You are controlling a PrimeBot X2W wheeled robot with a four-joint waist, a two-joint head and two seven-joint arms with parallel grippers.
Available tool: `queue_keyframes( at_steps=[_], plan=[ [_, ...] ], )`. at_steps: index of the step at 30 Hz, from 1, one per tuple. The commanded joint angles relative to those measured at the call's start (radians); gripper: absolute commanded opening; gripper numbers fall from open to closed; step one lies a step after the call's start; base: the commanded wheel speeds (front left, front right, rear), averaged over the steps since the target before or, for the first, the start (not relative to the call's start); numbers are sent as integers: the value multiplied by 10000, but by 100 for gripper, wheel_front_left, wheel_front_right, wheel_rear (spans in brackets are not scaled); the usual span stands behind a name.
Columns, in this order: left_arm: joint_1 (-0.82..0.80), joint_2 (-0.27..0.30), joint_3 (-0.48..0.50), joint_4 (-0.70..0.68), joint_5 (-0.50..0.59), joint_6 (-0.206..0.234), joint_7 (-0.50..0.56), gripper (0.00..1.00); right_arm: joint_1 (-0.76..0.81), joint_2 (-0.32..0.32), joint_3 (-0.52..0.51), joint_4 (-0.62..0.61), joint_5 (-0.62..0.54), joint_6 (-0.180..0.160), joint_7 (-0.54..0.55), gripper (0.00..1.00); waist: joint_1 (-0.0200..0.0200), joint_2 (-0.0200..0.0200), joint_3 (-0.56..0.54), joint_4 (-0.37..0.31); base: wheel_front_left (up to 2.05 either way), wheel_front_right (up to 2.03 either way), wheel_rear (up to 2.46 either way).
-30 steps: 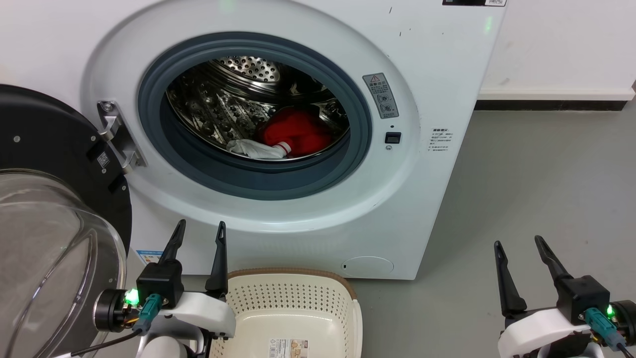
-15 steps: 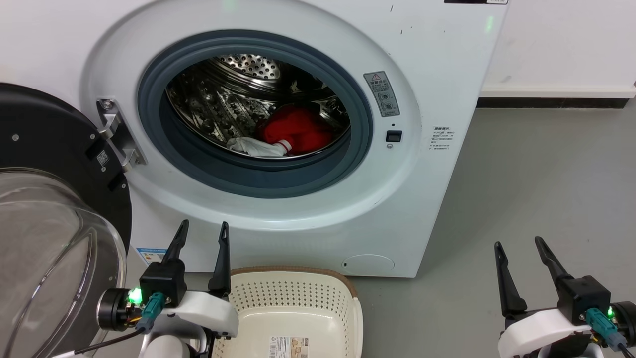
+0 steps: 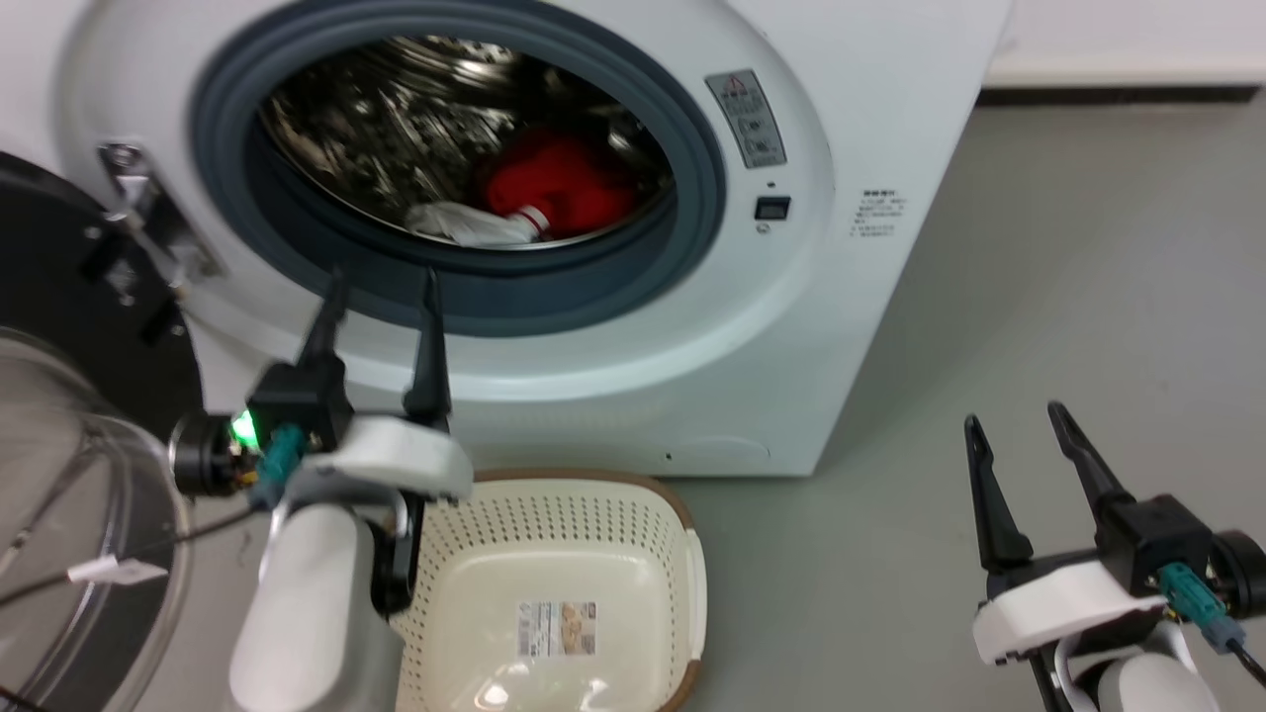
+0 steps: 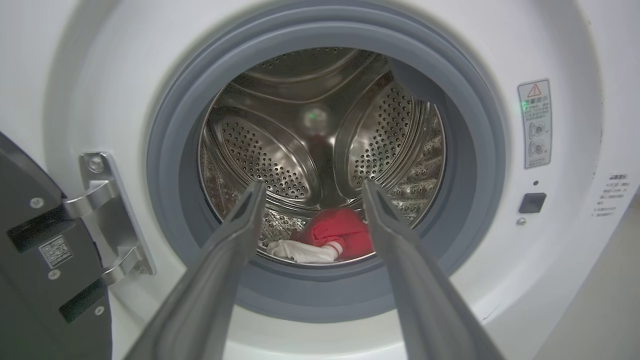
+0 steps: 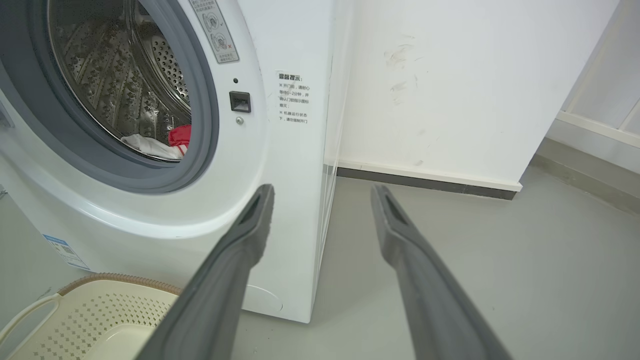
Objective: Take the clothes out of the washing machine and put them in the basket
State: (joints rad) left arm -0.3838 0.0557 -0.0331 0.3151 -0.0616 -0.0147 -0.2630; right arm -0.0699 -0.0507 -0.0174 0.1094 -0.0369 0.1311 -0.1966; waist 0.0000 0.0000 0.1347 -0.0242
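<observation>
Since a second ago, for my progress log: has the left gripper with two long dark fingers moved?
Yes: the left gripper rose, tips now over the grey porthole rim of the white washing machine; earlier below it.

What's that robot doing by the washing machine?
It is set to empty the big white front-loading washing machine. Its left gripper, fingers open, points at the bright red fabric clothes and small white cloth in the steel drum. The cream plastic basket below holds no clothes yet. Its right gripper hangs open at the side.
</observation>
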Motion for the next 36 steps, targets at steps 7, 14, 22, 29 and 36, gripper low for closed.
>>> queue_keyframes(
  at_steps=[7,14,22,29,36],
  plan=[
    [-1831,362,382,918,-26,-13,-26,100,-795,12,316,-126,205,-7,-177,100,0,0,1796,-1117,0,0,0],
    [-3874,1182,620,2424,90,-144,-25,100,-1459,16,713,61,612,-7,-441,100,0,0,3290,-2039,0,0,0],
    [-6367,2166,565,4491,290,-264,283,100,-2033,17,1179,460,1171,-7,-654,100,0,0,4636,-2802,0,0,0],
    [-8305,2816,427,6089,456,-233,1347,100,-2513,17,1744,584,1683,-7,-684,100,0,0,5372,-3328,0,0,0],
    [-9798,3454,158,7147,673,-341,3083,100,-2689,14,2273,475,2174,-7,-685,100,0,0,5722,-3781,0,0,0]
  ],
)
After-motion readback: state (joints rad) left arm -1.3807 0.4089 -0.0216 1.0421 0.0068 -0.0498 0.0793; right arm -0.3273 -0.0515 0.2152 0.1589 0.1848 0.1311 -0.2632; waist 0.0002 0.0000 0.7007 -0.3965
